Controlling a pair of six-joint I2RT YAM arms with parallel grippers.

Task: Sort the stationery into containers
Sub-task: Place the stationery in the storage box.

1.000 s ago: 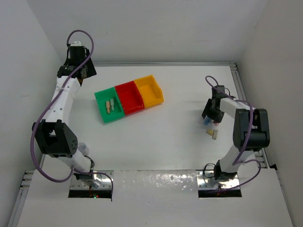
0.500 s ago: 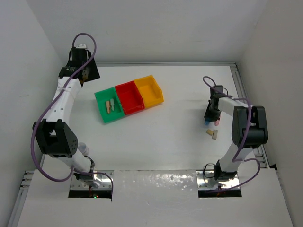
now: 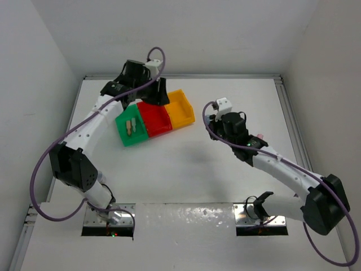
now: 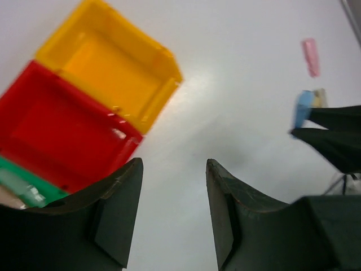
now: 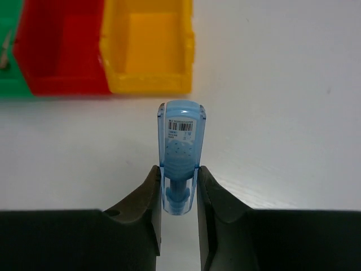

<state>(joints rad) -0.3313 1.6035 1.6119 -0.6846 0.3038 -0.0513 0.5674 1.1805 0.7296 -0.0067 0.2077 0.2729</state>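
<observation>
right pincer [image 5: 179, 195] pinching blue stick [image 5: 180, 141] by tail, over middle of worktop [image 5: 282, 113], nose toward yellow bin [image 5: 149, 84] near far edge, so lined up for handover, I guess. left pincer [image 4: 172, 214] spread, empty, near red bin [image 4: 51, 132].

Cropped at left edge: green bin [image 5: 7, 79]. Hidden behind left gripper [image 3: 151, 97]: red bin [image 3: 155, 119] far rim. Unreadable: blue stick [image 5: 180, 152] label print.

A fixed camera high above looks down on the whole white table [image 3: 186, 164]. Both wrist cameras sit low and close, facing the joined green, red and yellow plastic bins [image 3: 153, 117], seen in all three views; both also catch the translucent blue stick [image 5: 180, 152].
</observation>
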